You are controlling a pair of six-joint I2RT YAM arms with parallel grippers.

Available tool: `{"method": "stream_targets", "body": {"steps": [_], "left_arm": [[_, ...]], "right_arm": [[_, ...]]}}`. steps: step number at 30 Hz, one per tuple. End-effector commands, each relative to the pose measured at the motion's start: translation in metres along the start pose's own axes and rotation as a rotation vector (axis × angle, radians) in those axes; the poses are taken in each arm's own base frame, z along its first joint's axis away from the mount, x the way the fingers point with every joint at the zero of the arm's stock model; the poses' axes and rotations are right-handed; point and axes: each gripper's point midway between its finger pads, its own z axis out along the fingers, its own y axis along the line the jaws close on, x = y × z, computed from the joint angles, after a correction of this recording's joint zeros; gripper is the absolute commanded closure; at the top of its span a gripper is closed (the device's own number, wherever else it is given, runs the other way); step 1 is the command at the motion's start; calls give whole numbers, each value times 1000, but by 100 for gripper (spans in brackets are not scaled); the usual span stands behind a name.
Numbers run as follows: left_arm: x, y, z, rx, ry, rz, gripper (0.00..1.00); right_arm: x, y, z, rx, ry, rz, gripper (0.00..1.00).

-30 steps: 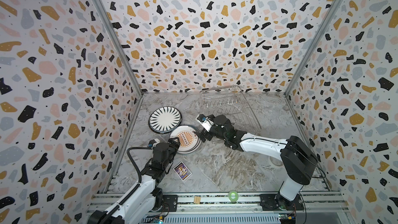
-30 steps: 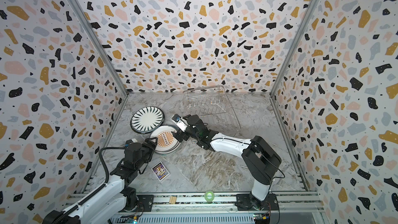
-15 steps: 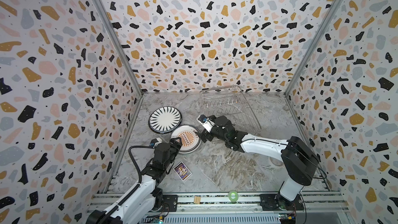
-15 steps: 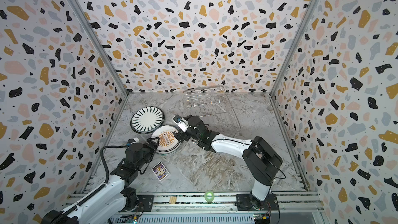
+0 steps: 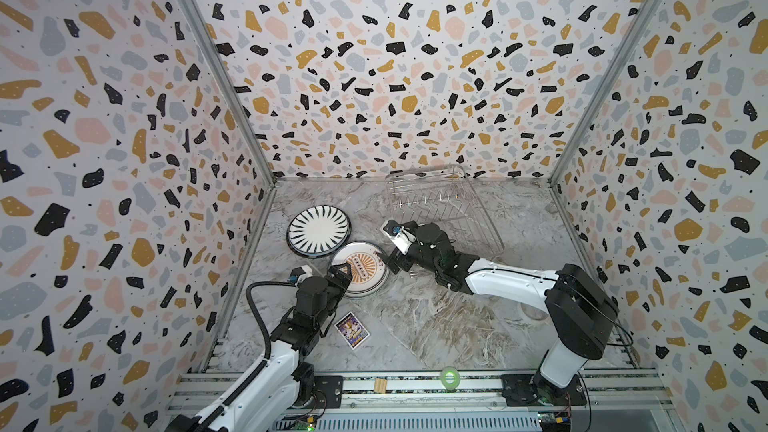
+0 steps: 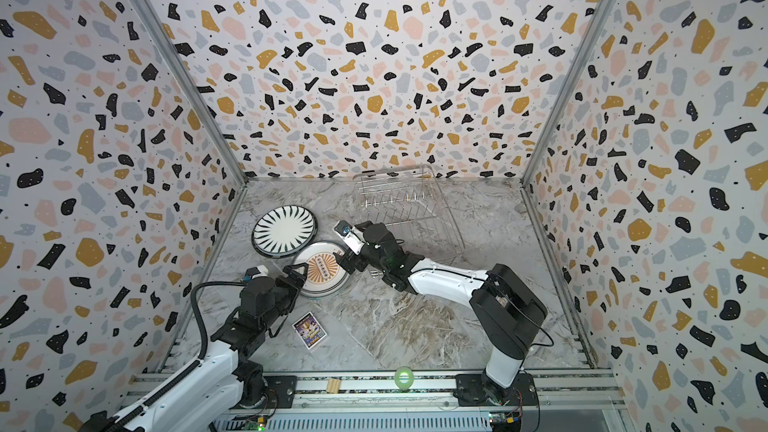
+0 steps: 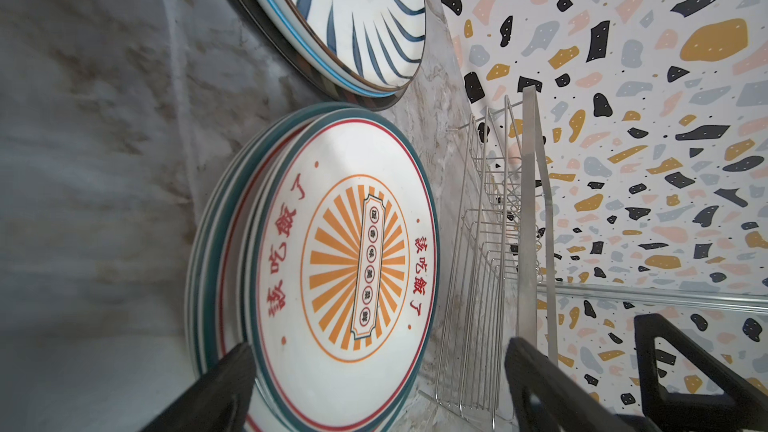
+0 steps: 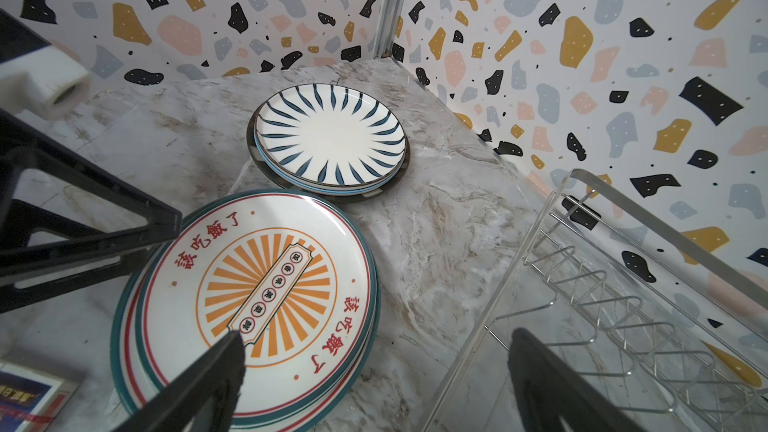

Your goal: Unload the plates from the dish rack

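Scarcely moved: left gripper [image 5: 337, 277] and right gripper [image 5: 397, 263] stay spread wide at opposite rims of the sunburst plates [image 5: 361, 270]; dish rack [image 5: 440, 205] flanks the right one, open tabletop [image 5: 436, 326] behind.

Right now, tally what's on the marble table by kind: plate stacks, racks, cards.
Striped-top stack of round white plates: 1
Orange-sunburst-top stack of round white plates: 1
Silver wire dish rack: 1
Small purple rectangular card: 1
Total: 4
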Motion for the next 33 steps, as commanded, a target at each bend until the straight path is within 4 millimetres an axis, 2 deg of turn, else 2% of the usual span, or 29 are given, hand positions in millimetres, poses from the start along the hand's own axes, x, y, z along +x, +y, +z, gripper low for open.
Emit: {"method": "stream_targets", "body": {"steps": [1, 4, 9, 12, 13, 16, 20, 22, 26, 30, 32, 33], "left_arm": [[-4, -4, -2, 0, -18, 25, 1], [-16, -15, -5, 1, -66, 75, 0], [-53, -44, -24, 39, -245, 150, 0], [-77, -86, -45, 171, -370, 217, 0], [-86, -104, -54, 232, -426, 251, 0], [-106, -133, -74, 315, -571, 336, 0], [-130, -146, -84, 233, -724, 466, 0], [-148, -138, -89, 104, -812, 504, 0], [-177, -110, -99, -227, -967, 582, 0], [-185, -75, -94, -460, -978, 666, 1], [-181, -55, -91, -495, -988, 689, 1], [-180, -45, -90, -518, -992, 700, 1]], "right_arm": [[-30, -10, -20, 43, -80, 24, 1], [-38, -24, -35, 102, -121, 66, 0], [-54, -65, -80, 264, -224, 182, 1], [-57, -98, -116, 358, -287, 262, 1], [-54, -113, -128, 391, -305, 296, 0], [-32, -163, -158, 516, -281, 408, 1], [6, -208, -206, 732, -228, 464, 1], [31, -223, -224, 833, -183, 458, 0], [102, -261, -263, 1097, -57, 508, 1], [172, -280, -303, 1312, 113, 582, 1], [194, -280, -325, 1421, 121, 602, 0], [201, -279, -330, 1443, 116, 598, 0]]}}
